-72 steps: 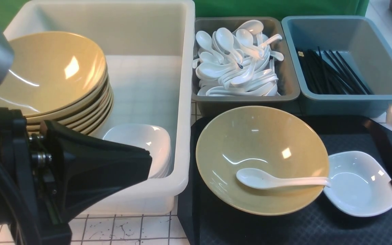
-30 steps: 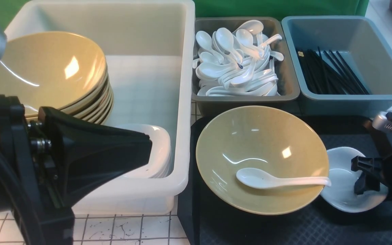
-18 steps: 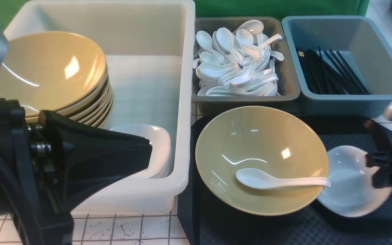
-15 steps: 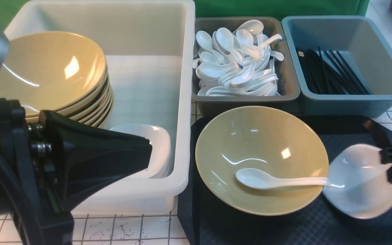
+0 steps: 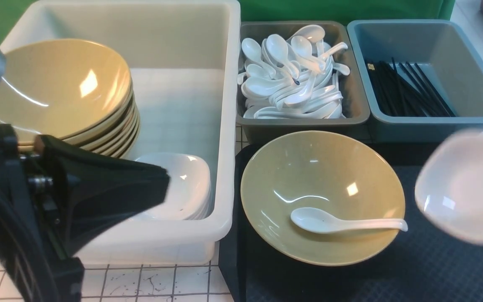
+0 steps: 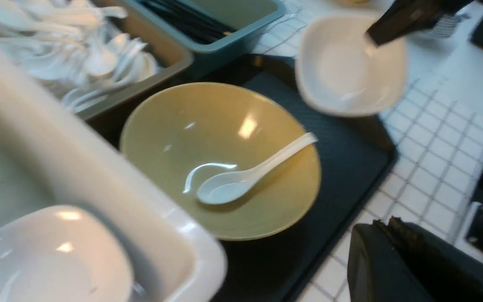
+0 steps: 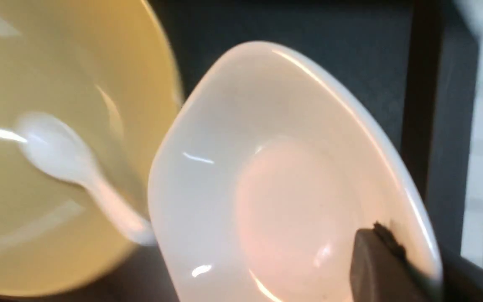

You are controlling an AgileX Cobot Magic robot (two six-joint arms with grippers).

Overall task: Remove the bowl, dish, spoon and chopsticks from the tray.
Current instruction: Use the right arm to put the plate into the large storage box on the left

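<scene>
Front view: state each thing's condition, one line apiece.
dish, in the air, gripped at its rim
right gripper, shut on the dish
left gripper, shut, empty
spoon, lying in the bowl, handle resting on its rim
bowl, upright on the tray
tray, bears the bowl
grey bin, heaped with spoons
blue bin, holds chopsticks
tub, holds bowl stack and dish stack
</scene>
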